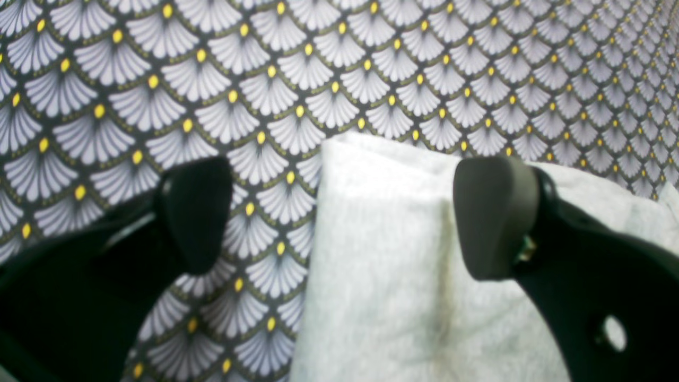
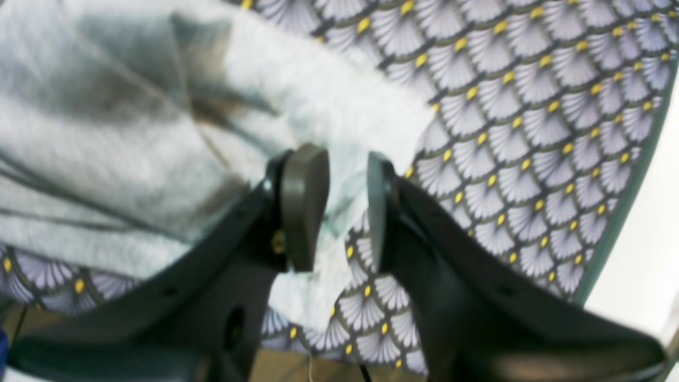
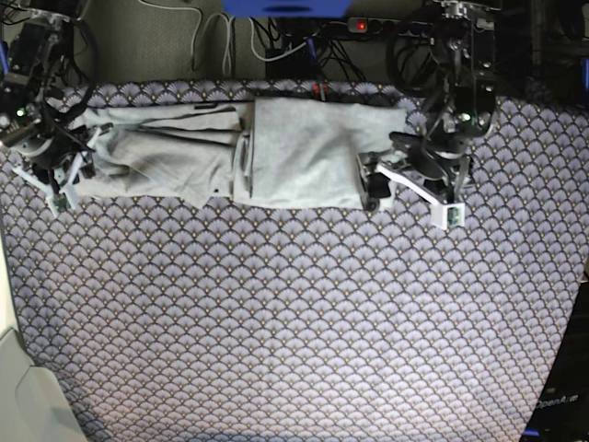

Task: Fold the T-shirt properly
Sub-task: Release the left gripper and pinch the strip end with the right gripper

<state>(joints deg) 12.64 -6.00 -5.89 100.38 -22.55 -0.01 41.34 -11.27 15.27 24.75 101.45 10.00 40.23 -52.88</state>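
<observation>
The pale grey T-shirt [image 3: 304, 152] lies in a long band along the table's far side, its left half creased and bunched. At its right end my left gripper [image 3: 373, 189] hovers wide open. In the left wrist view the left gripper [image 1: 345, 215] straddles a folded corner of the T-shirt [image 1: 382, 265], one finger over cloth and the other over the tablecloth. My right gripper [image 3: 83, 157] is at the shirt's left end. In the right wrist view the right gripper [image 2: 342, 207] is open, its pads a narrow gap apart, over an edge of the T-shirt [image 2: 132, 132].
The purple-grey fan-patterned tablecloth [image 3: 294, 322] covers the whole table. Cables and a power strip [image 3: 359, 26] run behind the far edge. The table's edge [image 2: 626, 201] lies close to the right gripper, with pale floor beyond it.
</observation>
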